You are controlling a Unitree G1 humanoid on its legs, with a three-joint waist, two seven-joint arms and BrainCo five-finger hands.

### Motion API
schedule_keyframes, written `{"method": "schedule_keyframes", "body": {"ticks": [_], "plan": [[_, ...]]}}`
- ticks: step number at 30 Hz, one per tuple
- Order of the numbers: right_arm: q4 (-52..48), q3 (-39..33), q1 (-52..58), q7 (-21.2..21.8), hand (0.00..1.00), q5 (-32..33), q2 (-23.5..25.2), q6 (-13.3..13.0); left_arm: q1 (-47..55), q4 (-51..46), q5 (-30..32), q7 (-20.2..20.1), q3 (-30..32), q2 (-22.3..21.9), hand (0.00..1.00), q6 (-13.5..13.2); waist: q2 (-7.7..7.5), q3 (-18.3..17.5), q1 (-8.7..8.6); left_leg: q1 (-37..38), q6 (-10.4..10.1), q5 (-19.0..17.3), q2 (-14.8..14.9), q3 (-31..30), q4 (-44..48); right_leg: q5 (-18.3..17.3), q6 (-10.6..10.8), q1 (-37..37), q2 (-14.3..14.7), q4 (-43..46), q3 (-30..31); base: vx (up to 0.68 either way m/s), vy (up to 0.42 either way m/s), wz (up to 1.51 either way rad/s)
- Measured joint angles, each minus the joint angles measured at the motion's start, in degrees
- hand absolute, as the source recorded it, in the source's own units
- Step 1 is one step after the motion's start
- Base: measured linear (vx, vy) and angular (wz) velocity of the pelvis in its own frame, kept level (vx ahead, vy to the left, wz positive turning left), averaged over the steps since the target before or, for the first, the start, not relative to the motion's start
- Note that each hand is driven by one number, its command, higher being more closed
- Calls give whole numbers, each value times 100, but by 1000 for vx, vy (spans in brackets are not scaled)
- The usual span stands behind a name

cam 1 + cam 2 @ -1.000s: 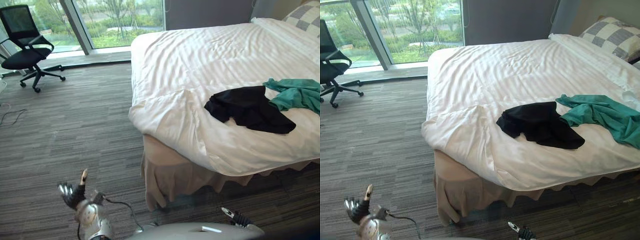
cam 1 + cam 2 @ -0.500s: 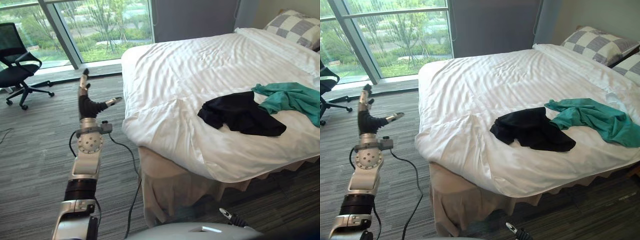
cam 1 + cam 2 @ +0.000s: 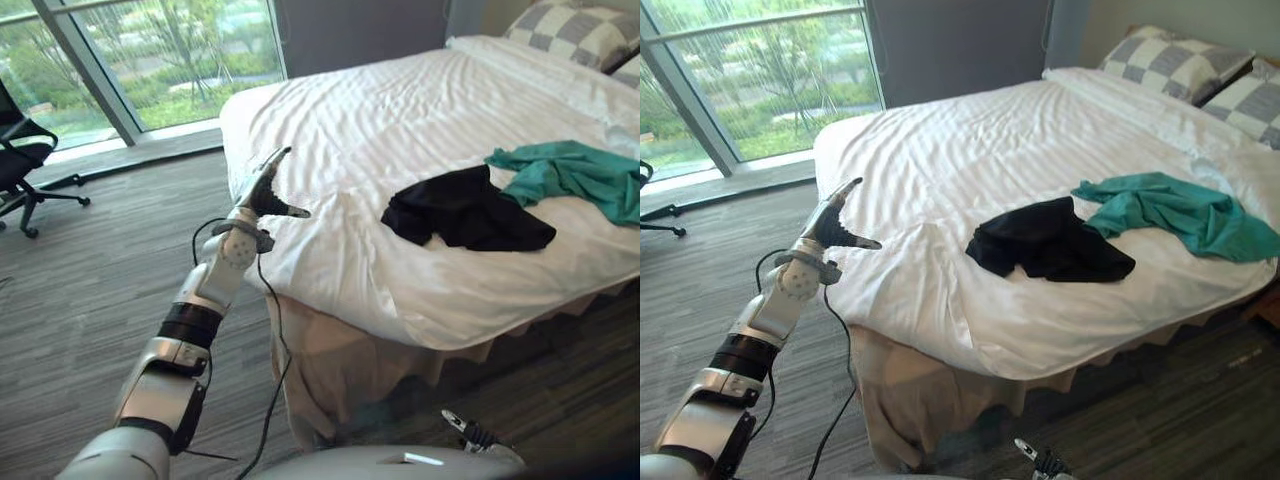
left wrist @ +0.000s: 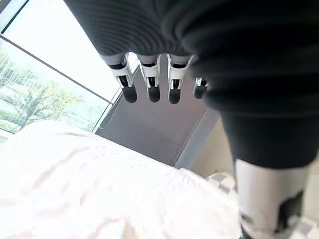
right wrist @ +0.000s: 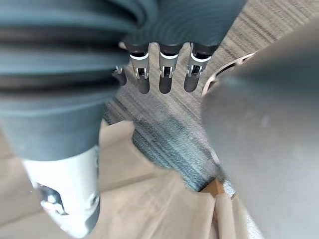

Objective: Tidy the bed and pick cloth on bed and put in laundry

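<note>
Holds left hand (image 3: 262, 190) over the bed's (image 3: 400, 110) near left corner with straight fingers and splayed thumb, gripping nothing. Hangs right hand (image 5: 166, 79) low by the bed skirt (image 3: 340, 360), fingers straight. Faces black cloth (image 3: 460, 208) mid-bed, touching green cloth (image 3: 570, 175); checkered pillows (image 3: 570, 25) beyond. Open carpet (image 3: 100, 260) leftward, office chair (image 3: 15, 165) well apart.

White bed (image 3: 970, 140), black cloth (image 3: 1045, 240) touching teal cloth (image 3: 1170, 210), checked pillows (image 3: 1175, 65) at its head
</note>
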Motion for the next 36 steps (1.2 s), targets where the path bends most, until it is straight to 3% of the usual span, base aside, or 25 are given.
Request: {"method": "schedule_keyframes", "body": {"ticks": [4,10,13,16,20,23,24,27,32,36], "plan": [[-214,26,-107,-108,0,-15,-204,-98,-249,181,11,-2,-150,-24,0,692,87,286,-53,-217,13,75,-150,103,0,-219,27,-590,-223,683,198,-102,-8,-7],[-500,83,-259,-156,0,-82,-191,-159,-587,290,-20,-1,-152,-18,0,1635,51,568,-46,-608,-13,206,-220,212,2,-290,13,-1247,-353,1200,300,-44,-44,2],[-803,185,-351,-224,0,45,-182,-235,-770,293,-255,57,-148,-15,0,2058,-21,875,-56,-932,-6,194,-223,243,223,-288,10,-1550,-425,1342,364,-39,-40,7],[-1070,216,-514,-263,0,368,-103,-365,-906,294,-270,391,-134,-14,0,2430,-96,1181,-75,-1406,84,88,-136,268,674,-219,-31,-1887,-464,1462,393,-32,-44,10],[-1419,330,-704,-276,0,694,-88,-514,-1102,297,-269,1054,-124,-25,0,2512,-155,1605,-63,-2045,199,-199,173,377,1556,-42,-90,-2229,-361,1509,475,-52,-43,-2],[-1635,433,-845,-298,0,911,-79,-605,-1414,296,-169,1371,-132,-41,0,2319,-165,1827,-68,-2600,289,-421,445,372,2175,95,-136,-2574,-230,1518,538,-62,-3,-10],[-1679,438,-889,-309,0,932,-55,-650,-1511,296,-18,1383,-149,-57,100,2238,-155,1933,-79,-2750,318,-513,545,365,2372,144,-152,-2658,-173,1517,546,-81,13,-13],[-1730,445,-901,-325,0,1091,54,-861,-1755,296,263,1424,-299,-67,100,2089,-164,2122,-103,-3135,393,-741,760,348,2860,146,-157,-2900,-46,1546,682,-108,26,-13],[-1702,445,-945,-299,0,1088,49,-1030,-2094,292,484,1470,-460,67,100,1898,-171,2174,-157,-3444,486,-983,875,389,3233,153,-188,-3165,32,1611,840,-77,39,-10],[-1608,422,-1016,-261,0,1025,39,-1165,-2290,40,736,923,-817,349,100,1798,-170,2250,-190,-3483,578,-1112,903,474,3421,166,-199,-3177,17,1612,936,-9,54,-9]]}}
